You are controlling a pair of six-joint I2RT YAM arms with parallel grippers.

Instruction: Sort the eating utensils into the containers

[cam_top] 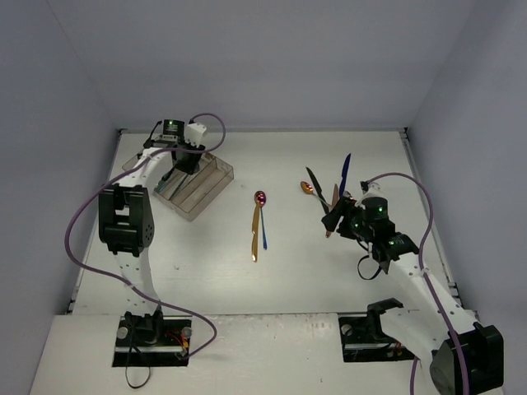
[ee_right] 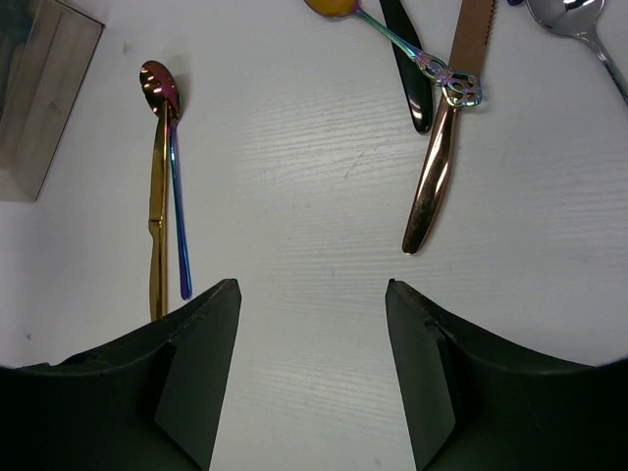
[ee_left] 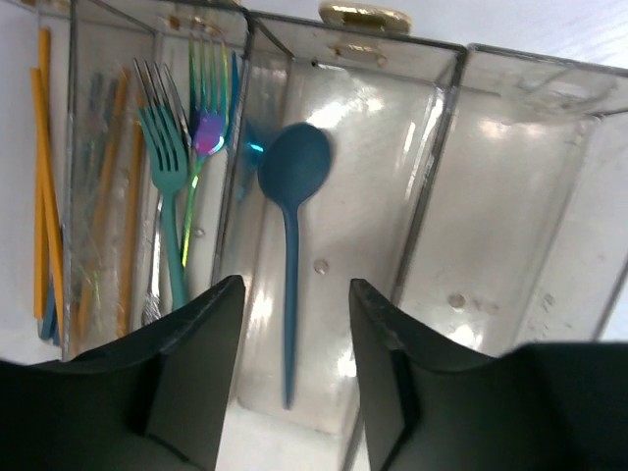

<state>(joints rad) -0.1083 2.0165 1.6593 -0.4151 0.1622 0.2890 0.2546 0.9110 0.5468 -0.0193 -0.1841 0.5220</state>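
Note:
The clear divided tray (cam_top: 216, 183) sits at the back left. My left gripper (cam_top: 186, 161) hangs open and empty over it; in the left wrist view (ee_left: 294, 304) a blue spoon (ee_left: 291, 196) lies in the compartment below, with a teal fork (ee_left: 167, 167), an iridescent fork (ee_left: 208, 128) and orange chopsticks (ee_left: 41, 177) in compartments to its left. My right gripper (cam_top: 336, 220) is open and empty over bare table (ee_right: 312, 294). An iridescent spoon (ee_right: 175, 167) and a gold knife (ee_right: 157, 226) lie to its left, a copper knife (ee_right: 437, 162) ahead right.
A black utensil (ee_right: 407, 69), an ornate iridescent spoon (ee_right: 392, 34) and a silver spoon (ee_right: 579, 25) cluster by the copper knife. A dark blue utensil (cam_top: 344, 174) lies beyond them. A gold fitting shows at the edge of the tray. Walls enclose the table.

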